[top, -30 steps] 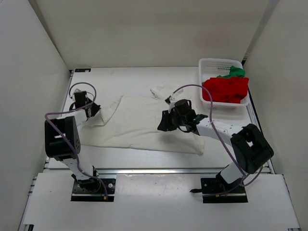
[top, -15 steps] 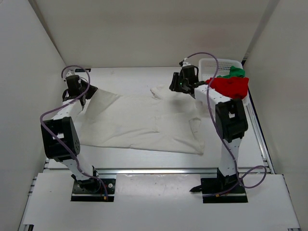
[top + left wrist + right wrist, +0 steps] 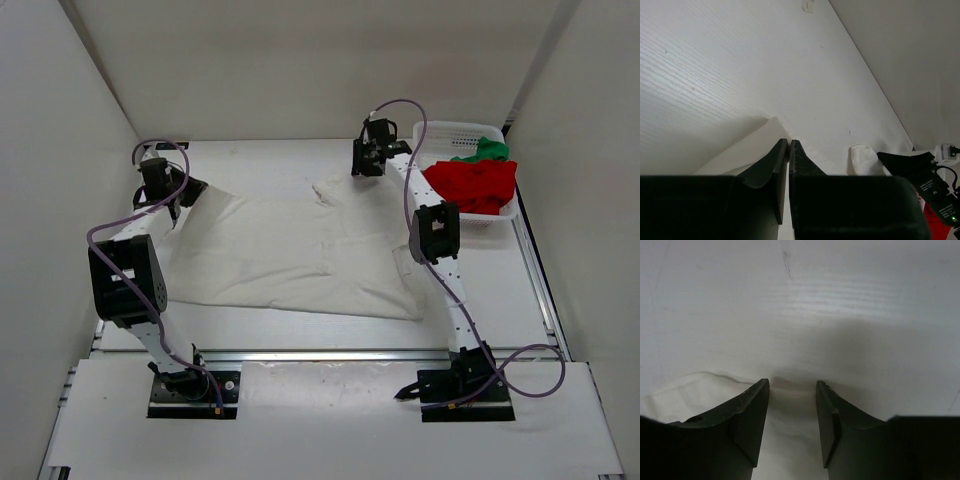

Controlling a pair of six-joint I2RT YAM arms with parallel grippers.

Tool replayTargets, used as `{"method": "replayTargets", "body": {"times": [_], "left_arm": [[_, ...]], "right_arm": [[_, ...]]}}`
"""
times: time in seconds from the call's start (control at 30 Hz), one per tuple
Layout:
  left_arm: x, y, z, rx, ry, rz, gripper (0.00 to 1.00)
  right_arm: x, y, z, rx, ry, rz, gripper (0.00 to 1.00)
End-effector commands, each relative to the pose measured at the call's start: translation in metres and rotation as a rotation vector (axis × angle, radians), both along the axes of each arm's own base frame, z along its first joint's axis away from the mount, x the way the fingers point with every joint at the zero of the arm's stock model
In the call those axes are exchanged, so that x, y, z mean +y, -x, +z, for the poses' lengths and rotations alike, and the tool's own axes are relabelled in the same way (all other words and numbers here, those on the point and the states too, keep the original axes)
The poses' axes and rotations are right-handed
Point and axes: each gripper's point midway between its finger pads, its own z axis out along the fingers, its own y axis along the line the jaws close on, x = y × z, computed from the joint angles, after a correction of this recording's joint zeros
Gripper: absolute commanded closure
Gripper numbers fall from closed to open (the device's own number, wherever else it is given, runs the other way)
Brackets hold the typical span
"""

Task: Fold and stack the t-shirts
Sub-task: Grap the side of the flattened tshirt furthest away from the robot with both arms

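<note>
The cream-white t-shirt [image 3: 290,250] lies spread on the table [image 3: 270,160]; the red t-shirt [image 3: 470,185] and green t-shirt [image 3: 488,150] sit in the basket [image 3: 440,130] at far right. The left gripper [image 3: 789,142] pinches the spread shirt's far-left corner, and the right gripper [image 3: 792,385] hovers with jaws apart over its far edge.

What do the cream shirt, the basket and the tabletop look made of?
The cream shirt looks like soft matte cloth, knit or woven: it wrinkles and drapes. The basket is probably white plastic: rigid open-mesh walls. The tabletop is a white board with fine wood-grain lines, likely laminate or painted wood.
</note>
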Motion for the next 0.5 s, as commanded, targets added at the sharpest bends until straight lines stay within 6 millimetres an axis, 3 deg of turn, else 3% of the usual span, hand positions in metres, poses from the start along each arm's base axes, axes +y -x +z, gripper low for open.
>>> {"method": "replayTargets", "body": {"times": [0.0,0.1,0.23,0.27,0.37,0.47], "left_arm": [[0.002,-0.009,0.015,-0.053,0.004,-0.003,1.00],[-0.004,-0.007,0.014,-0.049,0.011,-0.013,1.00],[-0.007,-0.008,0.022,-0.067,0.016,-0.016,1.00],[-0.008,-0.007,0.022,-0.067,0.016,-0.018,1.00],[-0.009,-0.003,0.019,-0.061,0.021,-0.013,1.00],[-0.011,-0.001,0.020,-0.065,0.032,-0.018,1.00]], "right_arm": [[-0.004,0.027,0.003,0.104,0.016,0.033,0.60],[0.005,0.032,0.015,0.095,0.037,0.060,0.66],[0.017,0.036,0.056,0.040,0.011,0.092,0.96],[0.015,0.036,0.065,0.029,0.009,0.093,1.00],[0.021,0.050,0.103,0.003,-0.010,0.125,1.00],[0.017,0.071,0.106,0.058,0.012,0.141,1.00]]}}
